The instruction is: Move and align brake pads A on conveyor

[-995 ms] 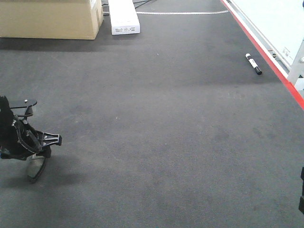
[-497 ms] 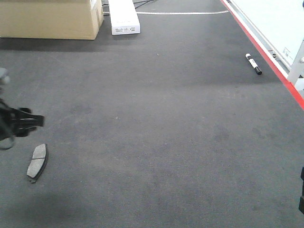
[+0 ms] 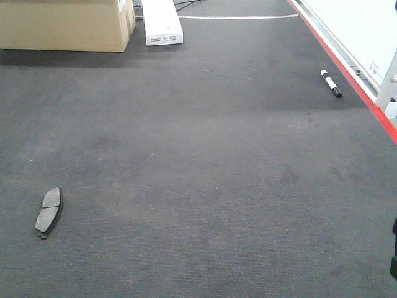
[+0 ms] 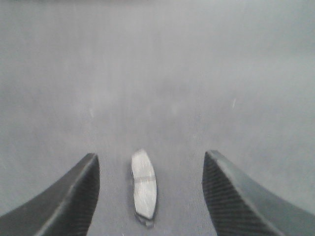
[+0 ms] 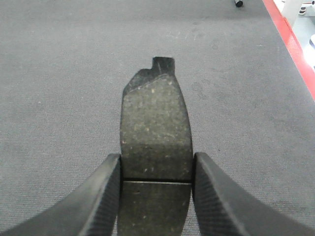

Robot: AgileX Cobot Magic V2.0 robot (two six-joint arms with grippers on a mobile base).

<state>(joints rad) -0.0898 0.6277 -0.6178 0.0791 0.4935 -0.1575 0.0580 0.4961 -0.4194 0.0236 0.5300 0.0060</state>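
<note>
My right fingers (image 5: pixel 106 196) were clamped on the two long edges of a pad (image 5: pixel 155 113). The right gripper (image 5: pixel 156 167) squeezed it near its groove, so its length ran straight out ahead and its tabbed end pointed away. I judged that grip let the pad's line be read against the belt (image 5: pixel 59 73) beneath and be set down square. My left gripper (image 4: pixel 150 160) hung with its fingers wide apart, touching nothing. Between them, lower down, the other pad (image 4: pixel 143 184) lay flat on the belt, friction face up, running lengthwise in my view. From the front it sat alone near the belt's left side, slightly tilted, well apart from the red edge (image 3: pixel 347 65) and the marker (image 3: pixel 331 83) beside that edge. A cardboard box (image 3: pixel 62 25) and a white box (image 3: pixel 161 22) stood at the far end. Only these two pads showed. To my mind the clamped one belonged beside the lying one, matched in direction.
</note>
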